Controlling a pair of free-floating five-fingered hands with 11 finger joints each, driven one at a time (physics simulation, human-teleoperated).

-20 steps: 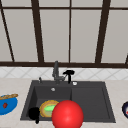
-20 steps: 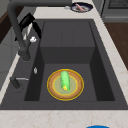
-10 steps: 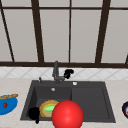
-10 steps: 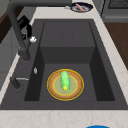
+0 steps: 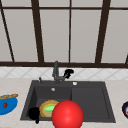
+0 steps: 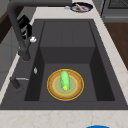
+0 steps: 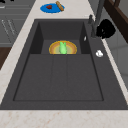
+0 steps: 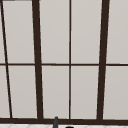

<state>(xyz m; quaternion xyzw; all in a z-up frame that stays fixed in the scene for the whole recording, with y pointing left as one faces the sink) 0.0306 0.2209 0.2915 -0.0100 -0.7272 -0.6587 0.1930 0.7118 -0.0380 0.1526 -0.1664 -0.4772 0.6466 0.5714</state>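
Black and dull, the right hand (image 5: 68, 73) hung at the back edge of the sink (image 5: 100, 100), just right of the tap (image 5: 55, 71) and close to its side lever; whether it touched the lever could not be told, nor whether its fingers were spread or curled. From the left side the same hand (image 6: 25, 25) showed behind the tap's upright (image 6: 17, 37), and from the right side it (image 7: 106, 28) sat beside the tap (image 7: 97, 17) above the back rim. That tap was dark grey and matt, a straight post with a spout reaching out over the basin. The left hand (image 5: 33, 113) hovered at the sink's front left corner, its fingers not clear enough to judge. On the basin floor lay a yellow-rimmed plate (image 6: 53, 87) carrying a green vegetable (image 6: 64, 80). A red ball (image 5: 67, 115) stood at the sink's front edge. A blue plate (image 5: 7, 105) rested on the counter's left end.
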